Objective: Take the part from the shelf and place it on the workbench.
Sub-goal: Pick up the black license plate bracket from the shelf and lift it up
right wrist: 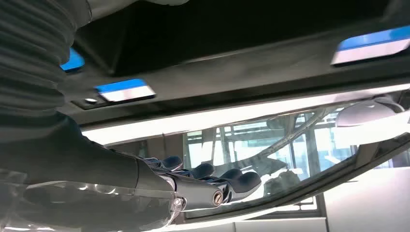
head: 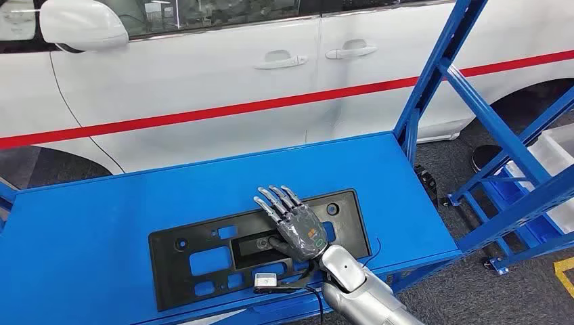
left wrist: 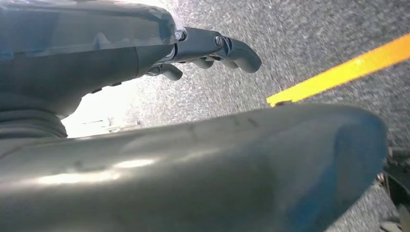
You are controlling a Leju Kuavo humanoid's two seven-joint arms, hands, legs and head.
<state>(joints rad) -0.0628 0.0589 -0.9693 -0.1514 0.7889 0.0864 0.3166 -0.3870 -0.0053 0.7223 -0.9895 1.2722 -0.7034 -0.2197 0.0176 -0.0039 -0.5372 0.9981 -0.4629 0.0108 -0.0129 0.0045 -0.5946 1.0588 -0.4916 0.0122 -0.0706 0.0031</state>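
lying flat on the workbench (head: 88, 237), black part (head: 196, 261) under right hand (head: 292, 227)

car: (head: 223, 74) standing white behind, red stripe (head: 271, 105) running along its doors
floor line: (left wrist: 338, 72) lying yellow across grey carpet

No lettering, label or number seems legible anywhere in these views.

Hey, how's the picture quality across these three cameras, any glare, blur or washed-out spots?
Head view: sharp, evenly lit, with the right hand over the black part. Left wrist view: a blown-out white patch, the close dark body blurred. Right wrist view: bright streaks, reflections on the car window.
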